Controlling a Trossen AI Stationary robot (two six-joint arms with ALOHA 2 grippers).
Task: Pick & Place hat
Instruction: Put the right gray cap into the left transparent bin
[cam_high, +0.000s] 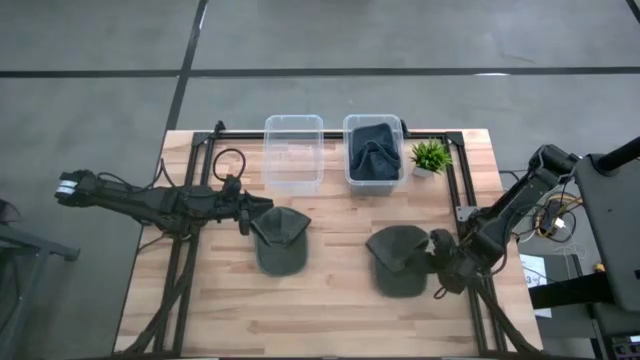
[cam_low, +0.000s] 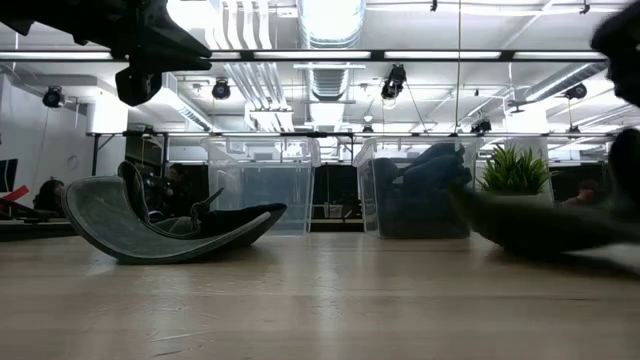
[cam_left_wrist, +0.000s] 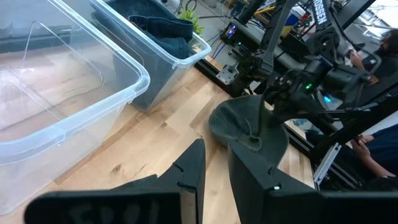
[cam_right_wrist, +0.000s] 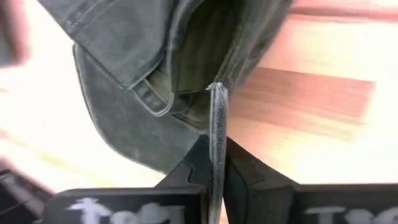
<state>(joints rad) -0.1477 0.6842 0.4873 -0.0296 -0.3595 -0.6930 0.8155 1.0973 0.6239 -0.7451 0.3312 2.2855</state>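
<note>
2 hats on the table: both are dark caps and neither is in a bin yet.
Table (cam_high: 330, 310): wooden top with 2 clear bins at its far edge, both caps nearer the front, and a small green plant (cam_high: 430, 156) beside the right bin.
Left bin (cam_high: 293, 152): looks empty.
Right bin (cam_high: 374, 150): already holds dark cloth, which may be 1 hat put away; I cannot tell for certain.
Right hat (cam_high: 398, 260): is being raised off the wood in front of the right bin, with its edge caught by the right gripper (cam_high: 437, 262).
Left hat (cam_high: 281, 240): rests on the wood in front of the left bin, just beside the left gripper (cam_high: 245, 213).
Right jaws: closed, pinching a thin fold of the cap, seen clearly in the right wrist view.
Left jaws: parted with a narrow gap, holding nothing.
Progress: about midway by my reading; the right hat is gripped and starting to be lifted, and the left hat is not yet grasped.
</note>
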